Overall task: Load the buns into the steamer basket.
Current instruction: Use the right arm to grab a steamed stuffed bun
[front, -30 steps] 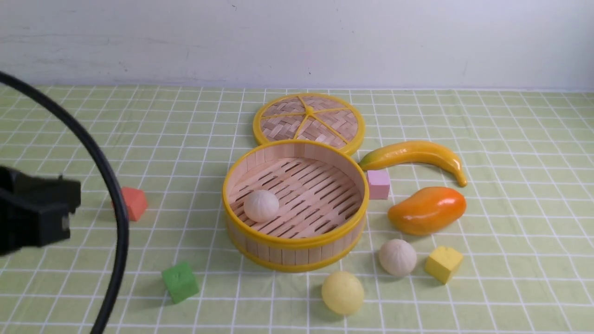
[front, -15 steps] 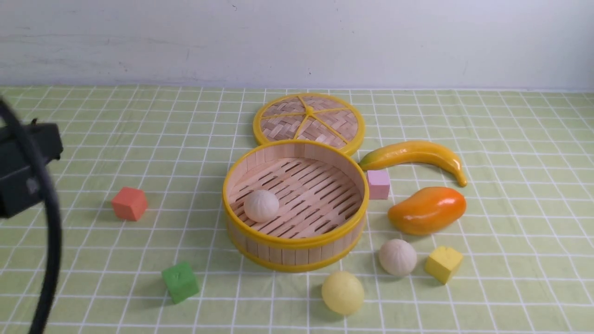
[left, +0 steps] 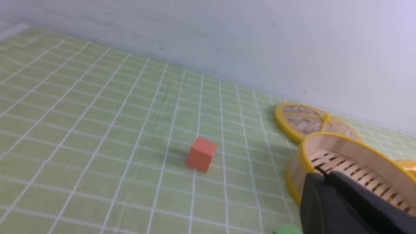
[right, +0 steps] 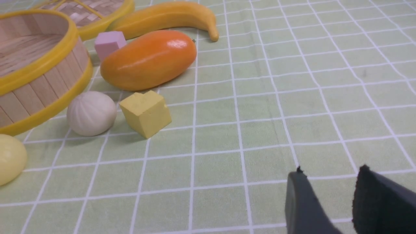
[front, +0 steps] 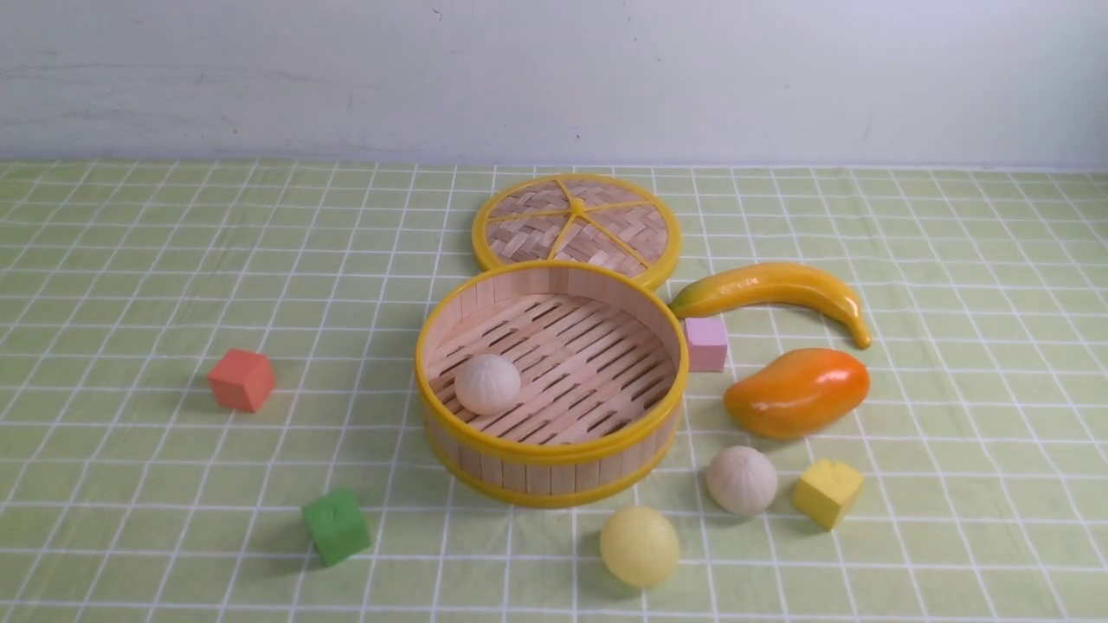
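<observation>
Front view: the steamer basket (front: 550,452) holds one pleated bun (front: 487,383) on its slotted floor. The loose pleated bun (front: 742,480) and the yellow bun (front: 640,546) lie on the cloth just outside the basket's near right side. Neither arm shows here.

Left wrist view: the left gripper (left: 321,174) has its fingers pressed together with nothing between them. It hangs high on the left side, away from the basket and both loose buns.

Right wrist view: the right gripper (right: 330,175) has its jaws apart and empty. Both loose buns lie ahead of it, toward the basket. A yellow cube (right: 146,112) sits just beside the loose pleated bun, on the side away from the basket. The buns are round, so no grasp axis matters. I judge the right arm to be the nearer one, and the cube crowds its approach.
</observation>
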Controlling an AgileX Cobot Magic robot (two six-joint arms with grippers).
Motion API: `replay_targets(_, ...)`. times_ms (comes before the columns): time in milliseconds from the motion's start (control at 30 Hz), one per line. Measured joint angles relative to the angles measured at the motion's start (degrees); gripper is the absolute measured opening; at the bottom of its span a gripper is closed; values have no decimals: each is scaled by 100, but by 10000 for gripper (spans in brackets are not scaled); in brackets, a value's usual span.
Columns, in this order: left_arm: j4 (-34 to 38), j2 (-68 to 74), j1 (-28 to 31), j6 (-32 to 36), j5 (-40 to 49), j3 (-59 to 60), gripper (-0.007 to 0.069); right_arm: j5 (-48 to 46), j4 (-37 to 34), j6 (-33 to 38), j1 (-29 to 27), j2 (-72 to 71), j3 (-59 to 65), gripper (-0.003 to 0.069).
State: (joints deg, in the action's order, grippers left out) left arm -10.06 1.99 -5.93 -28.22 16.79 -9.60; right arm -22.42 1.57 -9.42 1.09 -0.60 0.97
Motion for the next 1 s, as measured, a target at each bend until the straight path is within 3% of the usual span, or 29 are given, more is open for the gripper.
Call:
replay_targets(167,341,-257,-18,238,13,908,-13,0,0,0,0,0,0,239)
replay_targets(400,478,-257,-648,286,489,1121,-13,0,0,0,0,0,0,239)
replay_targets(700,537,-257,-68,285,540,1126,-13,0,0,0,0,0,0,239)
replay_targets(1000,537,-257,-60,285,540,1128,-10,0,0,0,0,0,0,239)
